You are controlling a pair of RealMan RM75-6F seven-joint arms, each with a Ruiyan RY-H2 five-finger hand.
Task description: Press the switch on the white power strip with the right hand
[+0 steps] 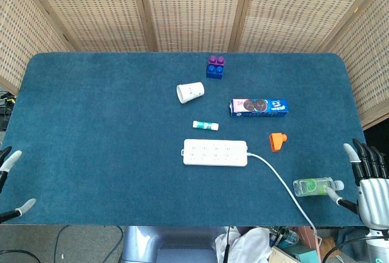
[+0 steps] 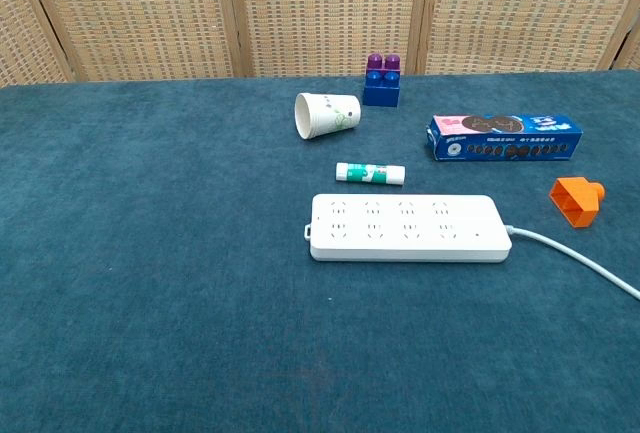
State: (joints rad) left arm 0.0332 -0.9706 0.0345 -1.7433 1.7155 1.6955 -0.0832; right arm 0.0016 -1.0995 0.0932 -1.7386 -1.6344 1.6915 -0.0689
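Note:
The white power strip lies flat near the middle of the blue table, its cord running off to the right front. Its switch end is at the right; the switch itself is too small to make out. My right hand hovers at the table's right front corner, fingers spread and holding nothing, well right of the strip. Only the fingertips of my left hand show at the left front edge, apart and empty. The chest view shows neither hand.
A clear bottle with a green label lies just left of my right hand. An orange block, a cookie box, a small tube, a tipped paper cup and stacked toy bricks surround the strip.

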